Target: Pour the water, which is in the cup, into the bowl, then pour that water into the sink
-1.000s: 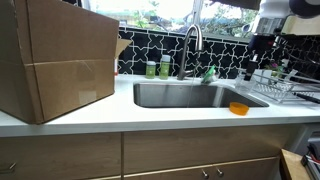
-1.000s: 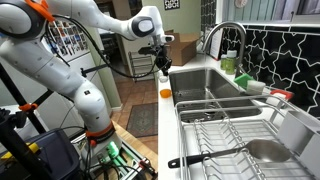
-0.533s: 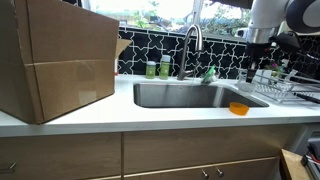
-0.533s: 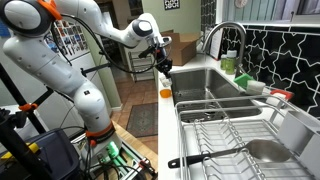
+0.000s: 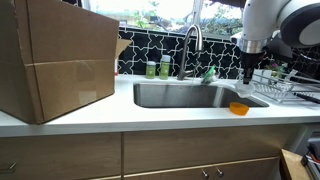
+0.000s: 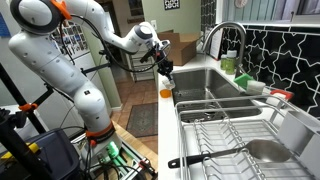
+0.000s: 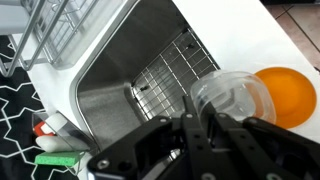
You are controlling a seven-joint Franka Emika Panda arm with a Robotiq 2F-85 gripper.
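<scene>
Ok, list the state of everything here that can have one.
Round orange bowl: upright on the white counter.
Clear plastic cup: gripped, held in the air near the bowl; water not discernible.
Robotiq gripper: shut on the cup.
Stainless steel sink: wire grid on its floor.
Curved steel faucet: no flow visible.

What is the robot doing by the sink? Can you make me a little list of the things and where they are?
gripper: shut on the cup, up above the counter by the sink's corner
cup: clear, held tipped, next to the bowl in the wrist view
bowl: orange, sitting on the white counter beside the sink
sink: steel, with a wire grid on its floor
water: too clear to see here
faucet: curved, behind the sink
dish rack: wire, past the bowl
cardboard box: big, on the counter
</scene>
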